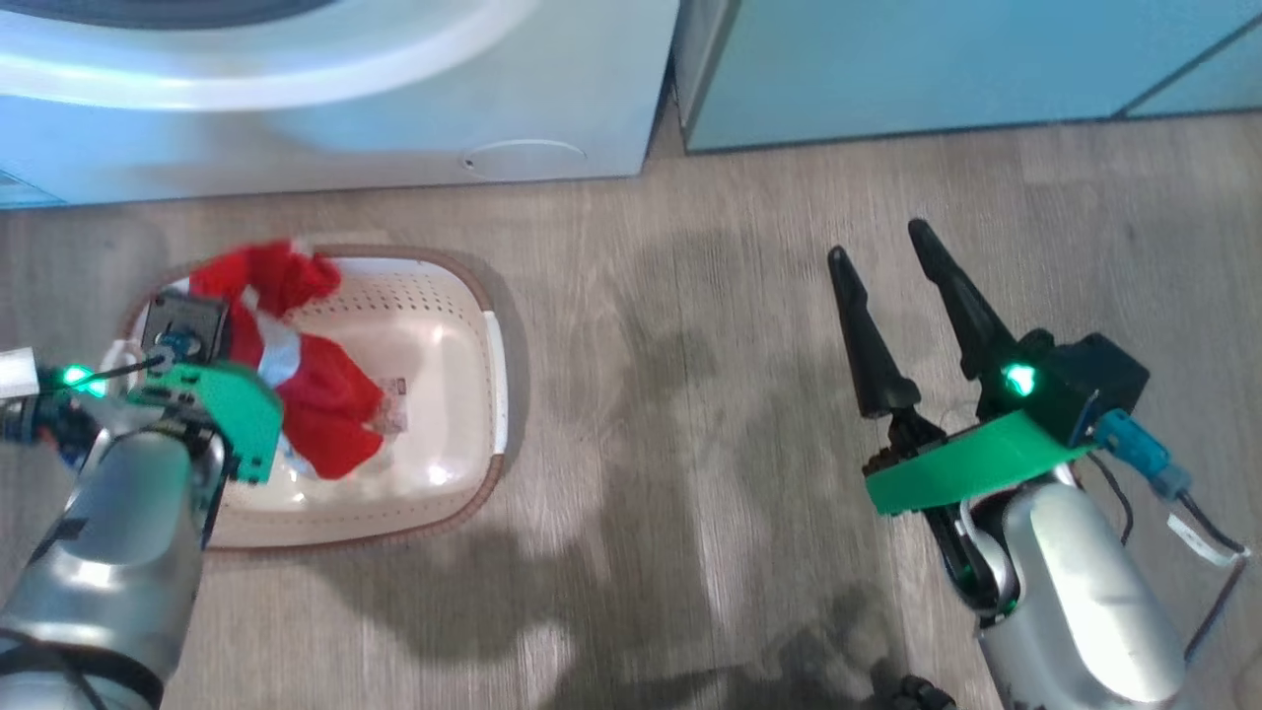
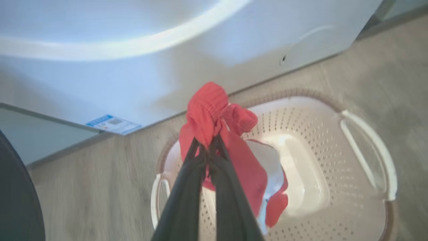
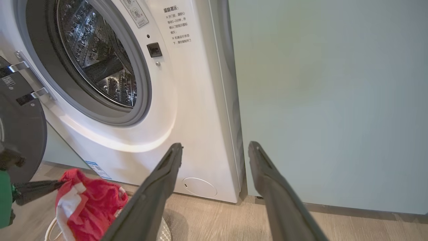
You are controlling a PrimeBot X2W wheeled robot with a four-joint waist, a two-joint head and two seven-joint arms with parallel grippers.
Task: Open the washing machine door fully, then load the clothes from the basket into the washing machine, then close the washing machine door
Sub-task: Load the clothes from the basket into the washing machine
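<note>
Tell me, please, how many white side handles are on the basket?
2. One handle is on the basket's right end in the left wrist view; the other handle is on its left end.

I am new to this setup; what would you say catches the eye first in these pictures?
The bright red clothes stand out at once, pinched in the shut left gripper over the cream basket on the floor. Behind them the white washing machine shows its shiny steel drum, with the washing machine door open beside it. The right gripper hangs open and empty at the right.
</note>
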